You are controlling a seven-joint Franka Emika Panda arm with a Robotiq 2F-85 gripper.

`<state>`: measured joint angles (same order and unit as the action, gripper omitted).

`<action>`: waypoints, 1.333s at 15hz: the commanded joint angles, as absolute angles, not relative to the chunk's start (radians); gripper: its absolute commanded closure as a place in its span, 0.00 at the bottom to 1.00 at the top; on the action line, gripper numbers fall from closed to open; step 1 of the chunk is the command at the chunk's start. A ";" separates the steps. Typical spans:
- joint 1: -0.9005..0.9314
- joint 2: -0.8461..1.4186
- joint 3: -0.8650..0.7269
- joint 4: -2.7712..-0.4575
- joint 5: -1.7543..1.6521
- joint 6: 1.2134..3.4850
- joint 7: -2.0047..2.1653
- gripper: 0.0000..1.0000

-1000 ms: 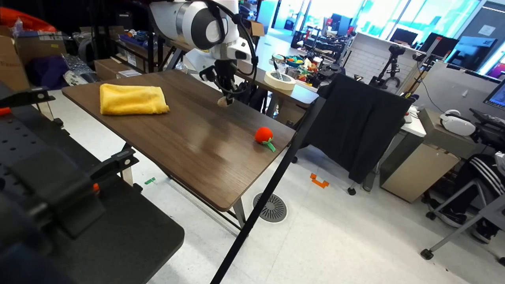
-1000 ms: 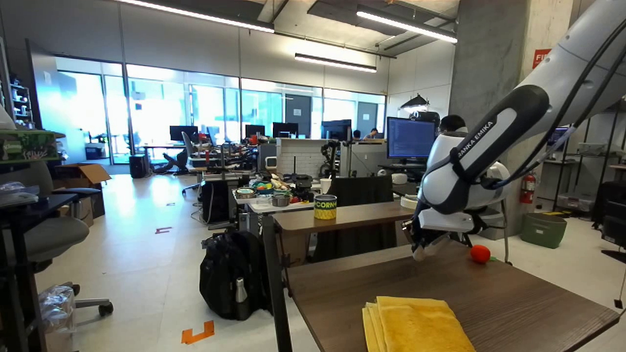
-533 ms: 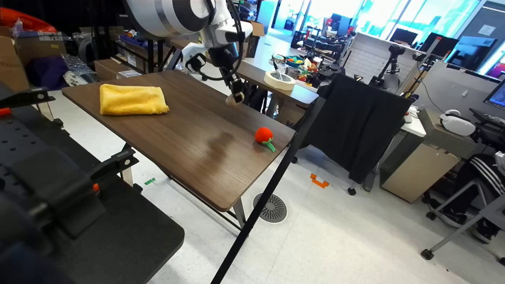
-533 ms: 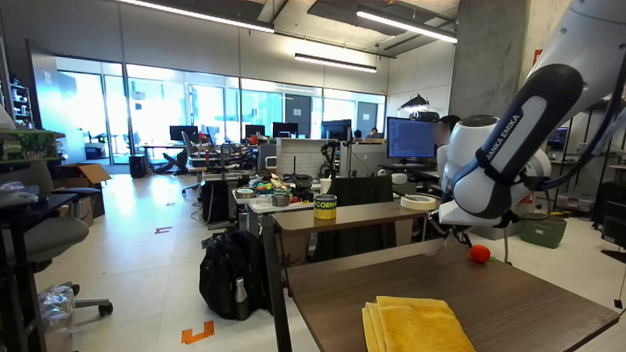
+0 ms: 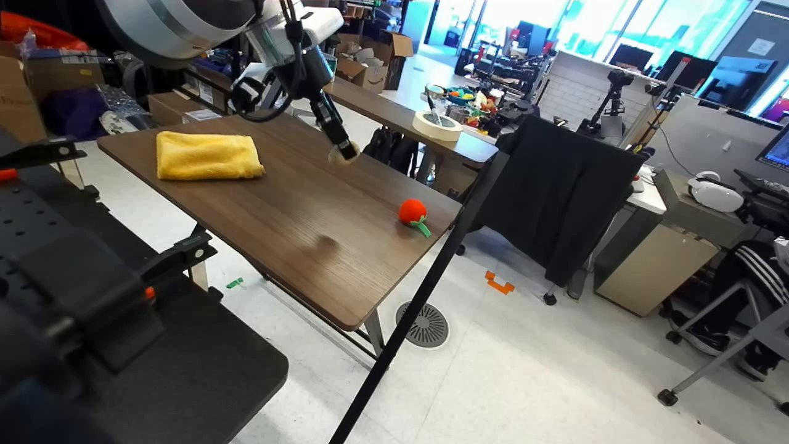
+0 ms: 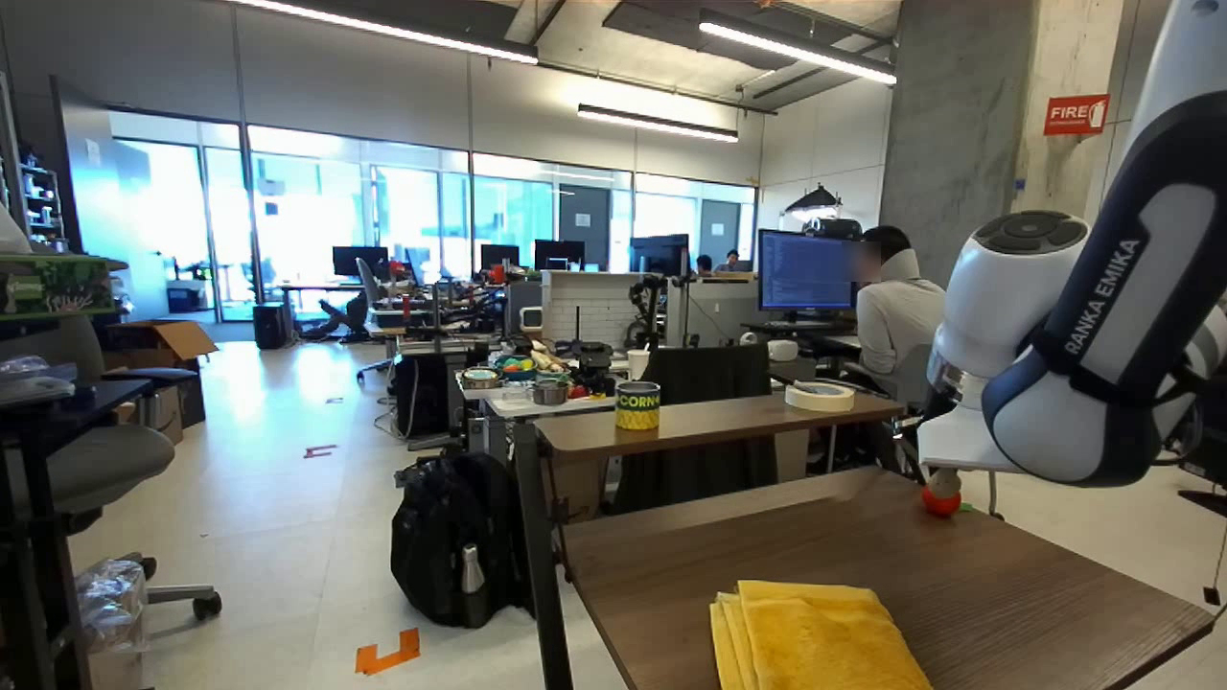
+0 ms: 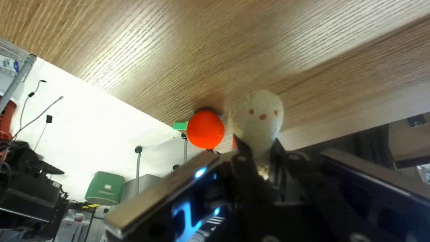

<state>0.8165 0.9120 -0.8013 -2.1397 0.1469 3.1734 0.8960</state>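
Note:
My gripper (image 7: 256, 137) is shut on a pale, rounded toy (image 7: 257, 114) with reddish spots, its narrow end pinched between the fingertips and its wide end pointing out. In an exterior view the gripper (image 5: 345, 147) slants down over the far side of the brown table (image 5: 290, 228), and the pale toy (image 5: 336, 156) shows behind its tip, apart from the tabletop. A red ball (image 5: 412, 211) with a green strip lies near the table's corner; in the wrist view the red ball (image 7: 205, 129) appears left of the held toy. Another exterior view mostly hides the gripper behind the arm.
A folded yellow towel (image 5: 208, 155) lies on the table. Behind it, a narrow shelf (image 6: 729, 419) bears a corn can (image 6: 637, 406) and a tape roll (image 6: 820, 397). A black pole (image 5: 425, 283) and black-draped stand (image 5: 555, 191) are beside the table.
The arm has swung across and turned, so the gripper now slants instead of hanging down. The pale toy has travelled with it. Towel and red ball have stayed put.

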 commanded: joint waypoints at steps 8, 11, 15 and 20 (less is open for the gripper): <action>0.294 0.845 -0.285 -1.856 0.212 3.238 0.549 0.96; 0.244 0.879 -0.279 -1.765 0.256 3.163 0.516 0.96; 0.207 0.950 -0.286 -1.661 0.266 3.066 0.532 0.96; 0.204 1.038 -0.301 -1.570 0.256 3.011 0.556 0.96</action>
